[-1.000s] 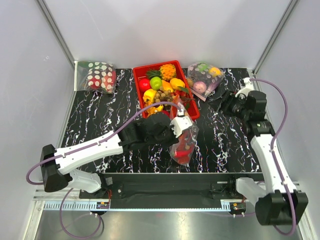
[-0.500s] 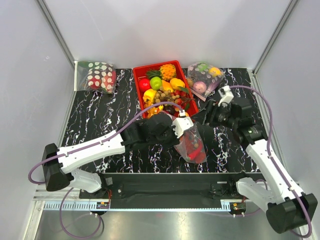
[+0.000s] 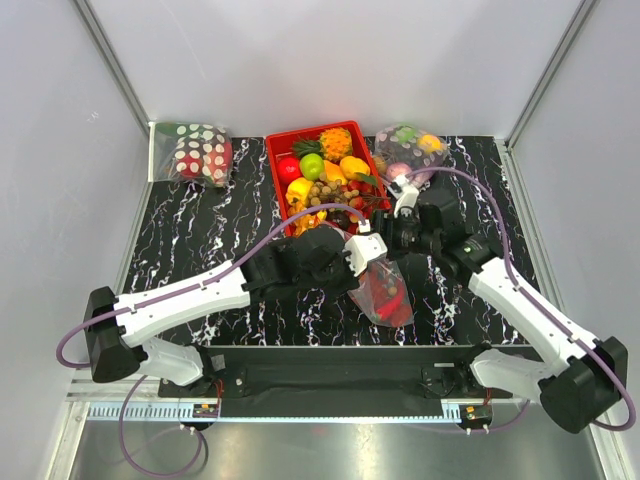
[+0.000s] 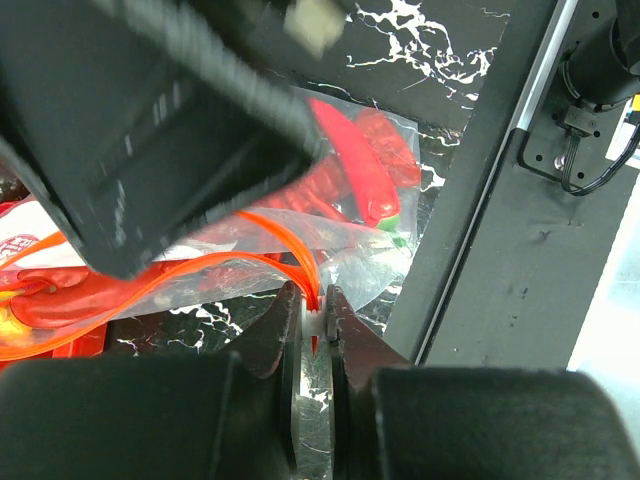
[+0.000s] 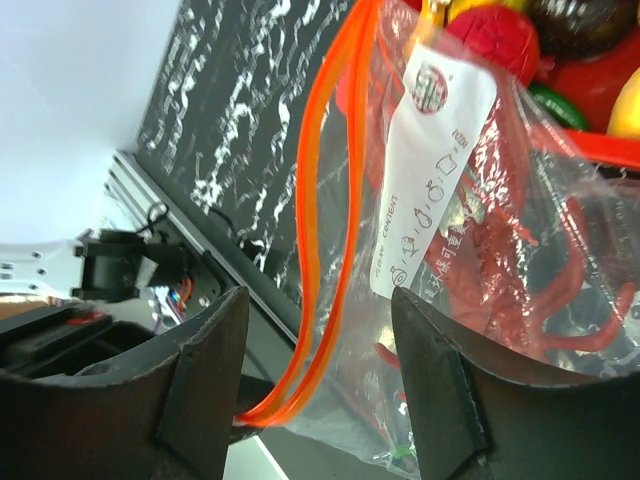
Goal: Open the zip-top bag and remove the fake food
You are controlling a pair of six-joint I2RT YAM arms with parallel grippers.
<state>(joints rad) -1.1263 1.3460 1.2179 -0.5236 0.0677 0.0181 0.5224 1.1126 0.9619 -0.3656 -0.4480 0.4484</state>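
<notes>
**Left wrist view.** The left hand (image 4: 313,312) is clenched on the orange-red zip strip (image 4: 285,235) of the large clear crinkly plastic zip-top bag (image 4: 375,275). The strip curves down into the pinch. A long red plastic chili (image 4: 350,170) lies inside the film. A blurred dark block (image 4: 150,110) fills the upper left of this view and hides part of the bag.

**Right wrist view.** Here we see what that block hides. The right hand (image 5: 318,300) is released, with a finger on either side of the zip strip. The strip loops between the fingers and touches neither, as far as we can see. Behind the film we see a white printed label (image 5: 432,190) and a spiky red plastic lobster (image 5: 560,290).

**Top view.** Only this view places the zip-top bag. It hangs from the left hand over the front centre of the tabletop (image 3: 200,240), just in front of a red plastic bin (image 3: 274,180) of mixed fake fruit. The right hand sits just beside the left at the bag's top edge. We cannot tell whether the bag's lower end rests on the tabletop.

**Surroundings.** A white-dotted red bag (image 3: 200,150) lies at the far left corner. A clear bag of pastel round fruits (image 3: 408,155) lies just right of the bin. Purple cables (image 3: 300,215) arc over both arms.

**Surface and room.** The tabletop is black with white marble veining. Plain white walls (image 3: 330,60) enclose it on three sides.
</notes>
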